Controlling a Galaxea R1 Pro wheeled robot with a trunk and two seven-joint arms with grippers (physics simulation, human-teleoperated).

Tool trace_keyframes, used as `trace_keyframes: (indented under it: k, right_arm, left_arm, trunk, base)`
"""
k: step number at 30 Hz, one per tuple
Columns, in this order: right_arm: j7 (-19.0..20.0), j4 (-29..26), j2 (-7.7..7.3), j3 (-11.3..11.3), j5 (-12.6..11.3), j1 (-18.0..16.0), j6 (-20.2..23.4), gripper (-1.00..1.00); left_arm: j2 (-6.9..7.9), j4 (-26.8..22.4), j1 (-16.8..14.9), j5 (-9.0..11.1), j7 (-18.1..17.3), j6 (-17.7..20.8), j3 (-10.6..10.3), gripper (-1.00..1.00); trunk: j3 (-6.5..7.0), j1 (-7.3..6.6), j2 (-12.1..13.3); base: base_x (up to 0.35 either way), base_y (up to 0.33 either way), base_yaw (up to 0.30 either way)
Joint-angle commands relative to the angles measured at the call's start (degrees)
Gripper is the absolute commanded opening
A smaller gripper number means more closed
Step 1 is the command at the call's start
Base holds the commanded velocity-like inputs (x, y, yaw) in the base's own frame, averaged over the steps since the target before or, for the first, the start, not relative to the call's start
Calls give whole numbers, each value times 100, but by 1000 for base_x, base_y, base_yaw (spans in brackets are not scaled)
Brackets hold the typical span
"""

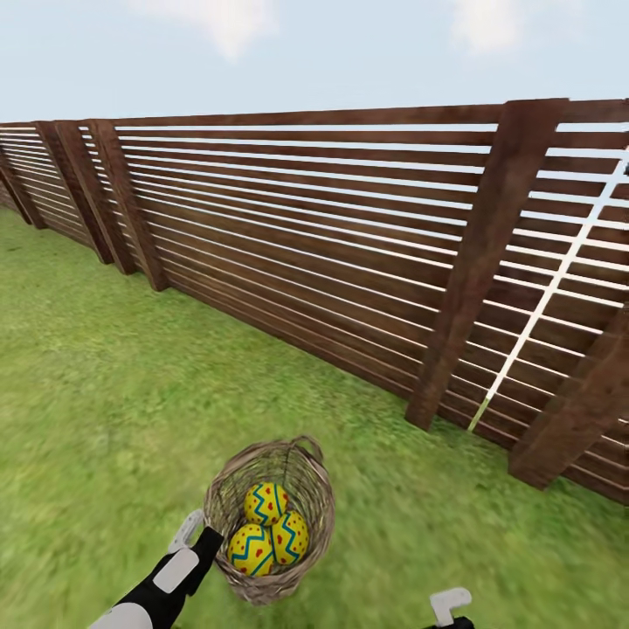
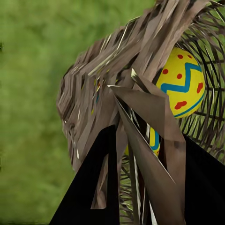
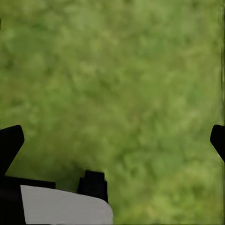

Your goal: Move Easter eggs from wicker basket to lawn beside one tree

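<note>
- The left claw is clamping the woven wall of the wicker basket; in the left wrist view its dark fingers are sitting on either side of the tan weave, one outside and one inside the rim.
- The left arm is reaching up to the basket's near-left side.
- The basket is tipping a little, its mouth facing up and toward the camera, a loop handle showing at its far rim.
- All three Easter eggs are lying inside the basket, packed touching one another: one toward the far side, two nearer the claw.
- The right claw is hanging wide open over the lawn, well to the right of the basket, its fingertips spread far apart with only grass between them.
- Beyond the basket, a brown slatted fence is running across the back of the grass, sky above it.
</note>
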Motion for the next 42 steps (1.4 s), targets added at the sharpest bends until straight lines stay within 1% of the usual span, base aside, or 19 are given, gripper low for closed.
trace_keyframes:
  k: [1,3,7,11,13,15,23,42]
  right_arm:
    - [9,13,1,-52,55,-2,-183,100]
    - [-17,23,5,-54,59,-2,-318,100]
    - [-21,25,10,-54,59,-2,-337,100]
    - [-21,25,10,-54,52,-2,-346,100]
    - [-21,25,10,-54,51,-2,-346,100]
    - [-21,25,10,-54,51,-2,-346,100]
    - [-21,25,10,-54,55,-2,-346,100]
    - [-28,25,19,-54,59,-2,-346,100]
  left_arm:
    - [-5,-17,-4,12,34,18,36,-100]
    - [-4,-19,-3,12,34,18,36,-100]
    - [2,-13,-2,12,34,18,36,-100]
    - [3,-13,-3,12,34,25,46,-100]
    - [4,-12,-1,12,34,26,190,-100]
    - [4,-12,-1,12,34,26,246,-100]
    - [0,-4,-2,12,34,26,256,-100]
    - [3,-8,-1,12,34,35,273,-100]
  trunk:
    - [-4,-3,-3]
    - [-1,-3,-3]
    - [0,-3,-3]
    - [0,-3,-3]
    - [0,-3,-3]
    - [0,-3,-3]
    - [0,-3,-3]
    - [0,-3,-3]
  base:
    - [-247,-213,127]
    - [-253,-218,254]
    - [-228,-176,291]
    - [-50,-14,295]
    - [-2,0,295]
    - [0,0,295]
    - [-23,0,295]
    - [-303,-86,295]
